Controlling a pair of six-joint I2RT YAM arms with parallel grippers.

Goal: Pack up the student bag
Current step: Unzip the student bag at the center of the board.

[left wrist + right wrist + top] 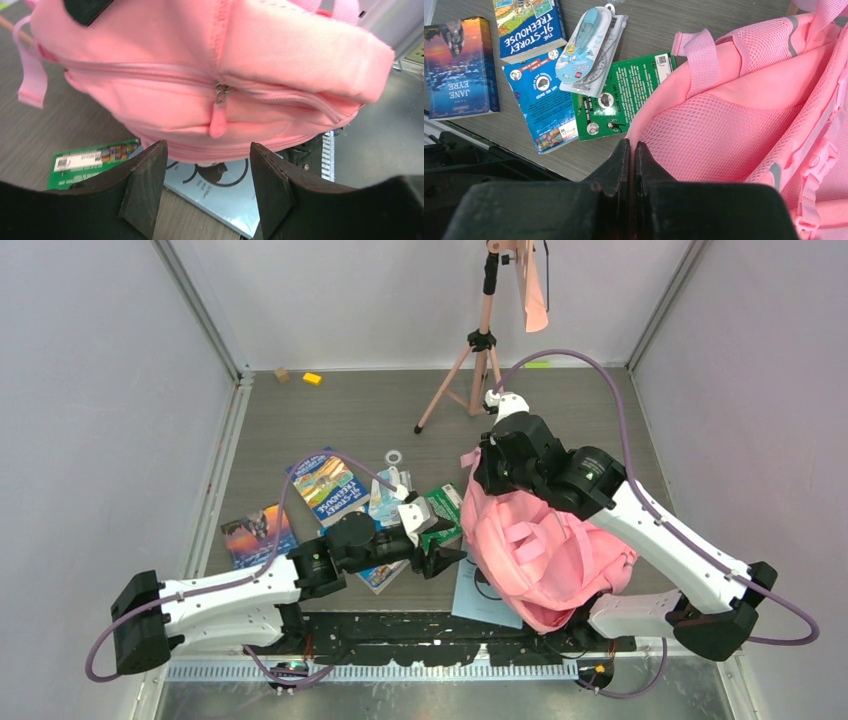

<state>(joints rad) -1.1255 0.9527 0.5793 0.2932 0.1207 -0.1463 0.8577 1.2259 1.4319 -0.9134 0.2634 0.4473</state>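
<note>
Right gripper [633, 150] pinches the student bag [545, 550] at its top edge, holding it up. Left gripper [209, 187] jaws apart, facing the zipper pull [218, 117], gripping nothing. Books [531, 60] lie beside it.

Bright, even light from above in all three views. Only soft, faint shadows on the grey wood-look table top [360, 415], mostly under the arms. No strong glare. Top view sharp, a little bent at the edges. Left wrist view slightly blurry on the big pink fabric backpack [210, 65]; dark fingers [145, 180] at 6 o'clock fuzzy.
</note>
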